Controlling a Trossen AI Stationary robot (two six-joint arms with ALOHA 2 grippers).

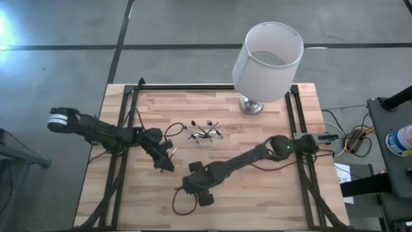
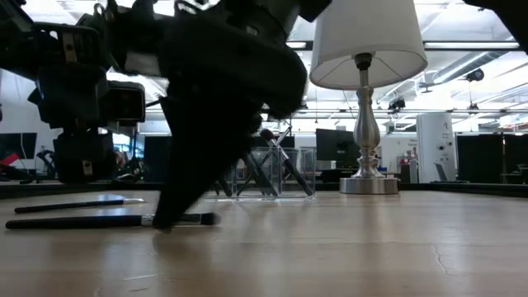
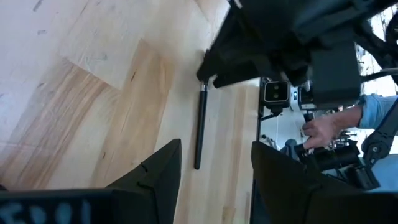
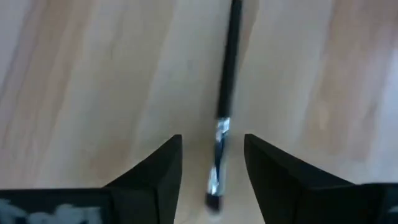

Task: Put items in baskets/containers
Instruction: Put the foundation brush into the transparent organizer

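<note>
Our right gripper (image 4: 211, 165) hangs with fingers spread around a brush (image 4: 225, 106) lying on the table (image 1: 257, 193), the left gripper (image 3: 214, 165) released nearby, and since several brushes already stand in the clear tray (image 1: 207, 136), we judge the job partly done.

Tray (image 1: 206, 136) mid-table holding sticks (image 1: 205, 131); lamp (image 1: 265, 61) behind-right; two sticks (image 2: 107, 219) lying on table (image 1: 257, 193) before tray.

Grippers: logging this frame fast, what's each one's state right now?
Left gripper: open, holding nothing, a thin black stick-like brush ahead.
Right gripper: open, straddling a black silver-banded brush, not gripping.
</note>
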